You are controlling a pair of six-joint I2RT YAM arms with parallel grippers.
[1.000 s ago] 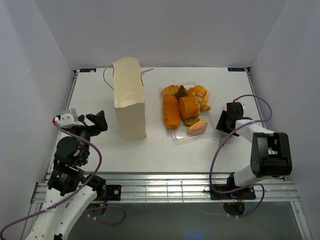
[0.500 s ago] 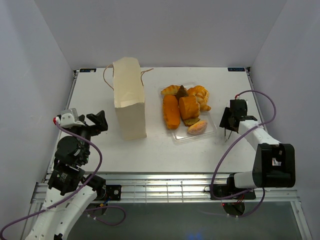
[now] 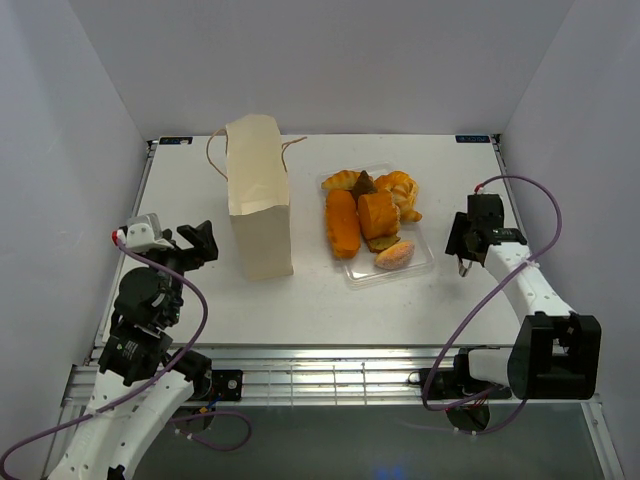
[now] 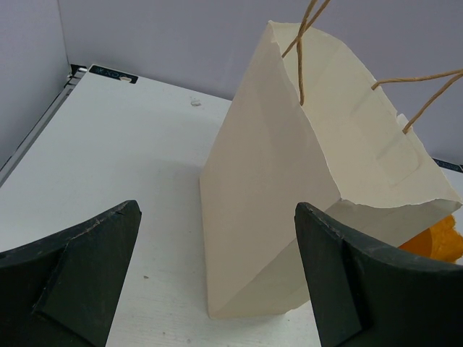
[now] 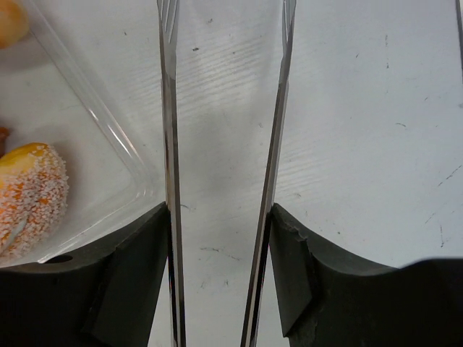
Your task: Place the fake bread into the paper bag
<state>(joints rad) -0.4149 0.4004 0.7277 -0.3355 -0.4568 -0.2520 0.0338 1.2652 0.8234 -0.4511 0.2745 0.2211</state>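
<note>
The paper bag [image 3: 258,205] stands upright, pale tan with string handles; it also shows in the left wrist view [image 4: 289,181]. The fake bread [image 3: 370,215] lies in a clear plastic tray [image 3: 426,262]: orange loaves, croissants, a dark piece and a pinkish bun [image 3: 395,256]. My left gripper [image 3: 200,243] is open and empty, left of the bag, with the bag between its jaws' line of sight [image 4: 217,210]. My right gripper [image 3: 462,242] is right of the tray. In its wrist view [image 5: 221,253] it grips thin metal tongs [image 5: 170,144] over bare table. The bun [image 5: 29,195] shows at the left.
The tray's clear corner [image 5: 108,130] lies just left of the tongs. White walls enclose the table on three sides. A purple cable [image 3: 535,215] loops by the right arm. Orange bread [image 4: 441,242] peeks past the bag.
My right gripper has risen, with little sideways movement. My left gripper has shifted only slightly.
</note>
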